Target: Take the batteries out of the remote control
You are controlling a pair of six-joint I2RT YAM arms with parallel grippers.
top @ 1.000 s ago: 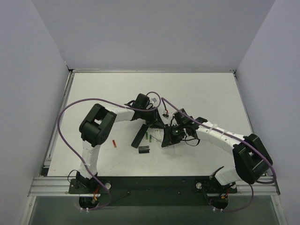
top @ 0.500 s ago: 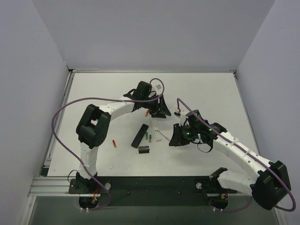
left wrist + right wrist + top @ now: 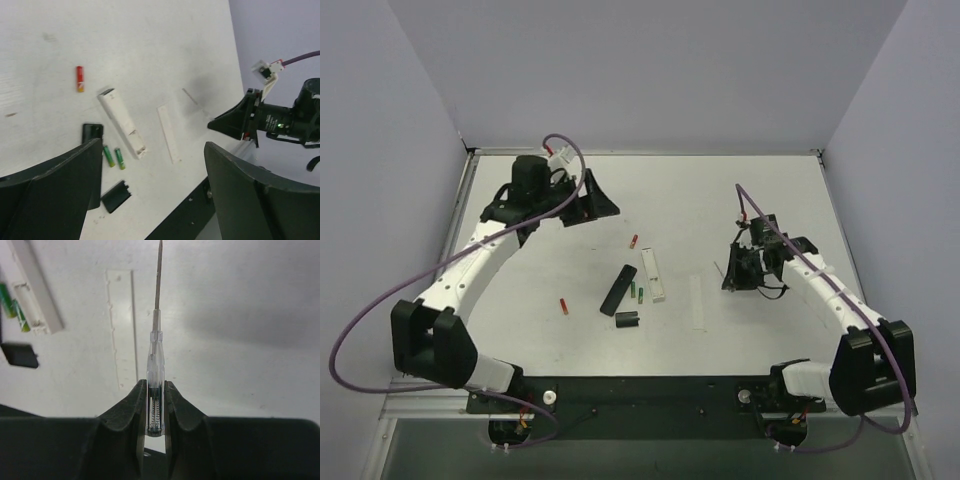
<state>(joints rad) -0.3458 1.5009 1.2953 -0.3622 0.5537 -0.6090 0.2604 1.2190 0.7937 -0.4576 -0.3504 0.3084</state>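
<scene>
With the left gripper [image 3: 152, 165] wide and empty and the right gripper [image 3: 155, 390] clamped on a clear-handled tool [image 3: 155, 360], the batteries [image 3: 109, 156] lie loose on the table [image 3: 740, 190], probably light, slippery, best pinched mid-length.

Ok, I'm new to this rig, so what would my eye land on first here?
The right tool, shut on a clear-handled screwdriver pointing out over the table. Mid-table, two green batteries lie between a black bar and an opened white bar; the left tool gapes open back left.
</scene>
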